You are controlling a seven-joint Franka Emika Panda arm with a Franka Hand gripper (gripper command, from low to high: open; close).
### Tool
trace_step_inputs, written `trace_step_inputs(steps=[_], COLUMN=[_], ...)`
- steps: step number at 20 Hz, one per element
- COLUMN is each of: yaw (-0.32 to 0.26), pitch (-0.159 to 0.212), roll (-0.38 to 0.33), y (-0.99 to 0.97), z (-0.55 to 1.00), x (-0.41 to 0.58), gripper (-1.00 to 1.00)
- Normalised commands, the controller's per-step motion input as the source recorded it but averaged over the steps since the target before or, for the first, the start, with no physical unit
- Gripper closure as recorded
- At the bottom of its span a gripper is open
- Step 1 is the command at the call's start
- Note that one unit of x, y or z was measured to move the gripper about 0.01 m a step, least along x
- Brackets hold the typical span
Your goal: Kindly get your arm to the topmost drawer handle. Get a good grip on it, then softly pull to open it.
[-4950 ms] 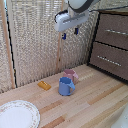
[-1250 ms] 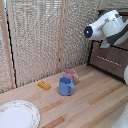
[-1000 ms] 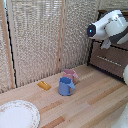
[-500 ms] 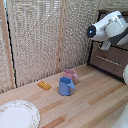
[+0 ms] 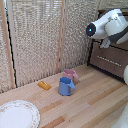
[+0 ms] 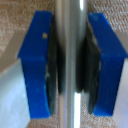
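Exterior view, left to right: white patterned plate [image 5: 16, 114] on the light wood table [image 5: 95, 102], cut off at the frame edge. Then a small orange block [image 5: 44, 85], lying flat, apart from the rest. Then a blue mug [image 5: 65, 86] with a pink cup [image 5: 71, 75] just behind it, touching or nearly so, can't tell. Woven screen panels [image 5: 40, 40] run behind all of that. None of these sit between me and the cabinet.

At the exterior view's right, my arm [image 5: 107, 26] is up against the dark brown drawer [image 5: 110, 59] stack. It covers the topmost front there, so the drawer handle and my gripper don't show in this view. A lower drawer's bar [image 5: 110, 59] is visible, faint.

Wrist view: my gripper [image 6: 70, 62] has its blue fingers [image 6: 36, 65] pressed in on the drawer handle [image 6: 70, 30], dark pads tight on both sides of the silver bar. Picture is blurry; the bar's ends are cut off.
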Motion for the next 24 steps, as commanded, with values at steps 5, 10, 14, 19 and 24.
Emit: trace_step_inputs(steps=[5, 10, 14, 19, 24], yaw=[0.009, -0.046, -0.111, -0.042, 0.116], pitch=[0.006, -0.012, -0.029, 0.002, 0.006], roll=[-0.004, -0.025, -0.042, -0.030, -0.020], y=[0.95, 0.89, 0.72, 0.89, 0.58], z=[-0.28, -0.13, -0.11, 0.14, 0.15], x=[0.347, 0.462, 0.394, 0.039, 0.119], gripper=[1.00, 1.00, 1.00, 1.00, 1.00])
